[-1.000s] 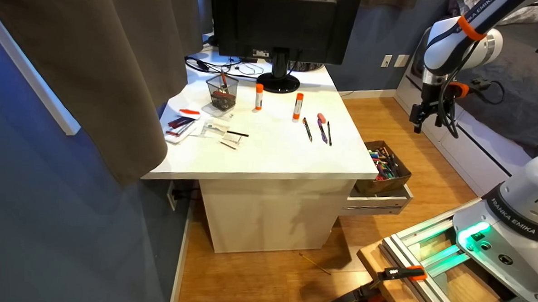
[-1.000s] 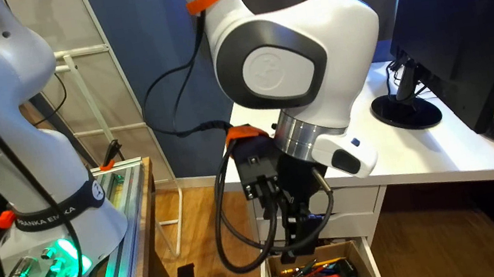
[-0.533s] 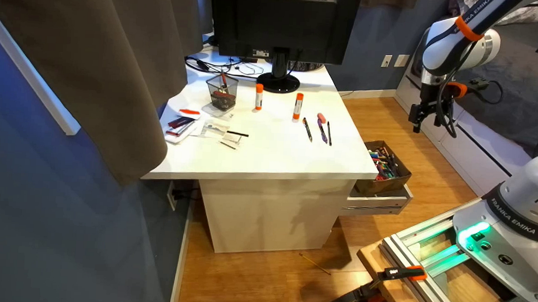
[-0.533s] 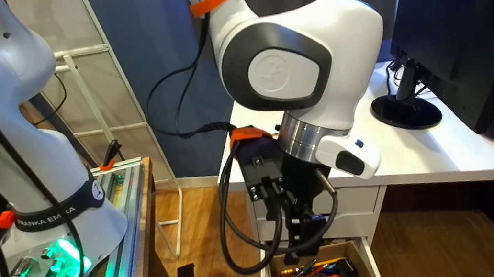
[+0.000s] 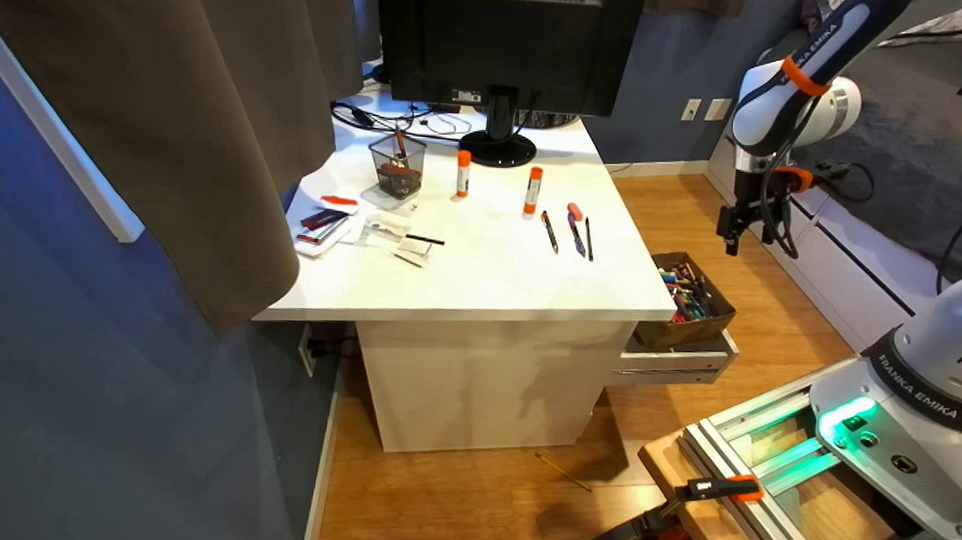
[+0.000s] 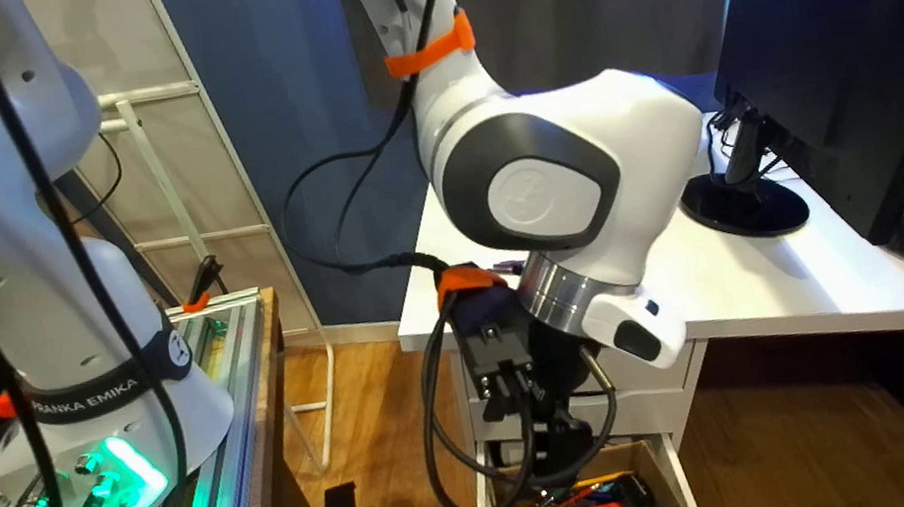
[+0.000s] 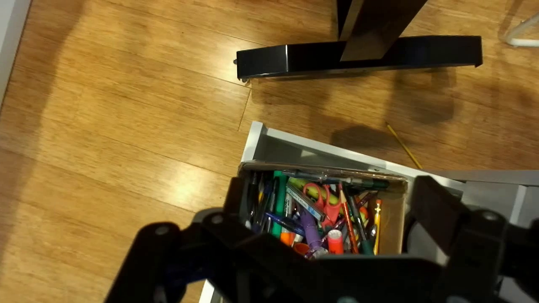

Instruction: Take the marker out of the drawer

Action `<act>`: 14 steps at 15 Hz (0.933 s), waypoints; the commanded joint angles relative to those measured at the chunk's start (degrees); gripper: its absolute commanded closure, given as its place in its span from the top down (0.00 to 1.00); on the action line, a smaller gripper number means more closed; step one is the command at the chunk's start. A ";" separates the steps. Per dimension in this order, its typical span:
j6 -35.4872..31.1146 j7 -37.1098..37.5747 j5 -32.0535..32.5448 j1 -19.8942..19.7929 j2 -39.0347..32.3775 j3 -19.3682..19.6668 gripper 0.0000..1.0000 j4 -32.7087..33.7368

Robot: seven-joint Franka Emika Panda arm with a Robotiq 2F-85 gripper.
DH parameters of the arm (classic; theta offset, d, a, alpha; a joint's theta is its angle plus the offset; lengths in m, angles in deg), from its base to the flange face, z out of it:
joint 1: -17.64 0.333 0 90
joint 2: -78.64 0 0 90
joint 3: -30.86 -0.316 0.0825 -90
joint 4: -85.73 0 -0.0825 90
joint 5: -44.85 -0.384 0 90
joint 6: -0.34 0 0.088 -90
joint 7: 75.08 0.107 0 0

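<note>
While your hand (image 7: 330, 195) gapes empty, centre it over the probable marker (image 7: 335, 241), red, at wrist-view five o'clock, before entering the drawer (image 7: 252, 141).

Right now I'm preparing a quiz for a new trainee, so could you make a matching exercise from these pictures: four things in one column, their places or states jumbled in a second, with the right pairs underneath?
Things
1. Drawer holding the box
2. Gripper
3. Scissors
4. Pencil outside the drawer

Places or states
A. open, holding nothing
B. pulled out
C. lying on the wooden floor
D. inside the box

Right pairs: 1-B, 2-A, 3-D, 4-C
</note>
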 commanded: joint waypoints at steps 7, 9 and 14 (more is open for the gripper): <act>-4.82 0.37 -7.28 0.13 -20.65 -2.49 1.00 14.62; -5.56 0.91 -7.85 0.42 -24.51 -2.71 1.00 17.77; -7.26 0.33 -8.78 0.03 -31.65 -3.68 1.00 23.85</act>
